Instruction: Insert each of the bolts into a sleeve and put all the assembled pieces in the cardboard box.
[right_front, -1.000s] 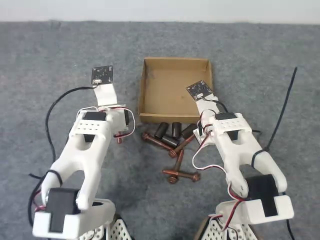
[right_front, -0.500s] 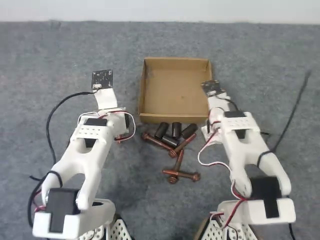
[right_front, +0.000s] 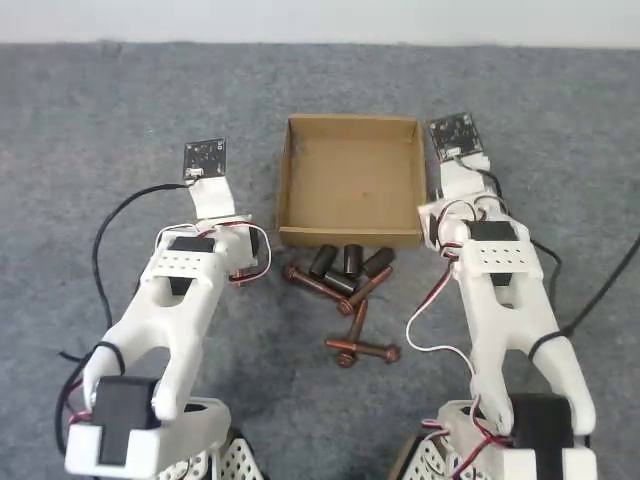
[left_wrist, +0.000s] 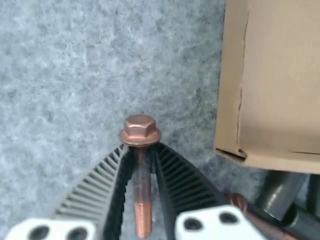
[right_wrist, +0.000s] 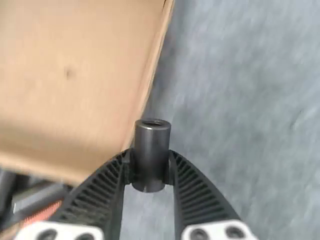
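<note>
Beside the near left corner of the cardboard box (left_wrist: 270, 100), a copper bolt (left_wrist: 140, 132) is sitting clamped in the left gripper (left_wrist: 141, 150). Its hex head is poking out past the fingertips and its threaded end is pointing back toward the wrist. Just off the box's right wall, the right gripper (right_wrist: 150, 157) is squeezing a dark sleeve (right_wrist: 151, 137) by its lower half, with the open bore facing away from the wrist.

The likely trouble is in the mating. The thread is lying between the ribbed fingers (left_wrist: 107, 175), so the sleeve may be running into them before it is seating. The two parts are also sitting well apart, with the box between them, so a small tilt could be jamming bore against thread. A push on the sleeve's end could be sliding it back through the pads.

Each wrist view is giving its own grip, which the high view is hiding beneath the arms. The high view is laying out the loose bolts (right_front: 362, 350) and loose sleeves (right_front: 350, 260) waiting against the box's near wall on the grey carpet (right_front: 100, 120).
</note>
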